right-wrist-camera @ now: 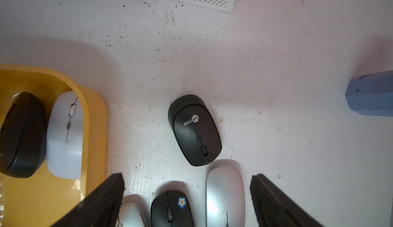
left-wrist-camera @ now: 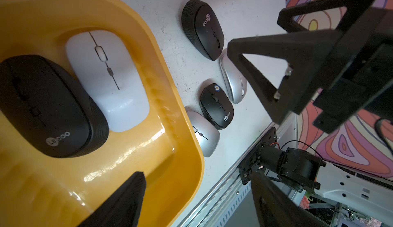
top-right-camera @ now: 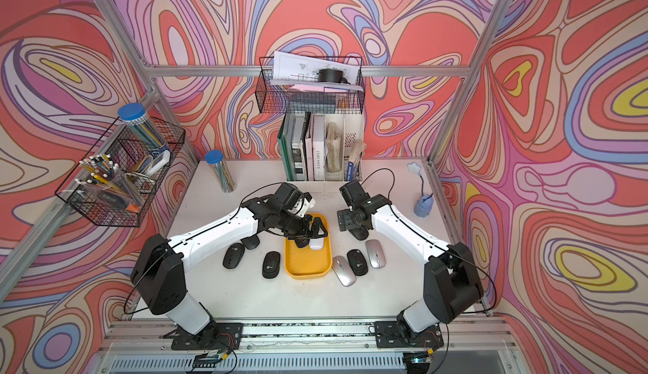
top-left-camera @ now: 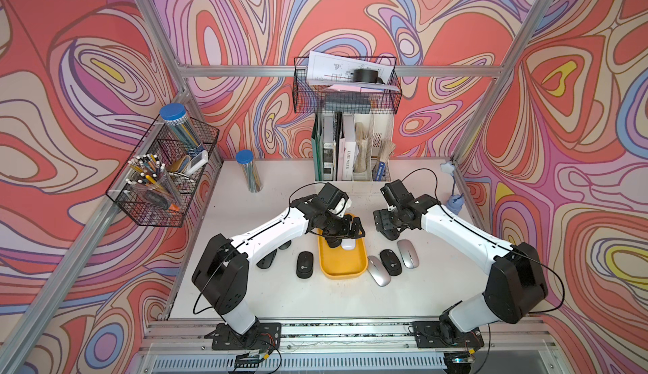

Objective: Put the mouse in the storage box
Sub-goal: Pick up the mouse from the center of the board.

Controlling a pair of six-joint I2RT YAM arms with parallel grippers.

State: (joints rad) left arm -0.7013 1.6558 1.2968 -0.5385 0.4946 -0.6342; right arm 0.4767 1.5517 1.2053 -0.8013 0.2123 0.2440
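Two mice lie inside the yellow storage box [top-left-camera: 343, 267], at its upper end near the middle of both top views: a black mouse [left-wrist-camera: 49, 106] and a white mouse [left-wrist-camera: 108, 81], side by side with no gap showing, both flat on the box floor. The left gripper [top-left-camera: 345, 231] hangs right over them with its jaws spread, and in the left wrist view nothing sits between its fingers [left-wrist-camera: 127, 198].

Right of the box, the right gripper [right-wrist-camera: 187, 178] hovers above the white table [top-left-camera: 280, 295], jaws wide apart and holding nothing. A Lecoo mouse [right-wrist-camera: 194, 130], also black, lies on the table in the centre of the right wrist view, just above the fingertips there.

Three more mice sit in a tight row at the lower right of the box in a top view — a silver mouse [top-left-camera: 378, 270], a flower-sticker mouse [top-left-camera: 391, 262] and a second silver mouse [top-left-camera: 407, 253]. Left of the box, a lone black mouse [top-left-camera: 304, 264] rests just beside it, and two dark mice [top-right-camera: 234, 255] lie further left, partly under the left arm.
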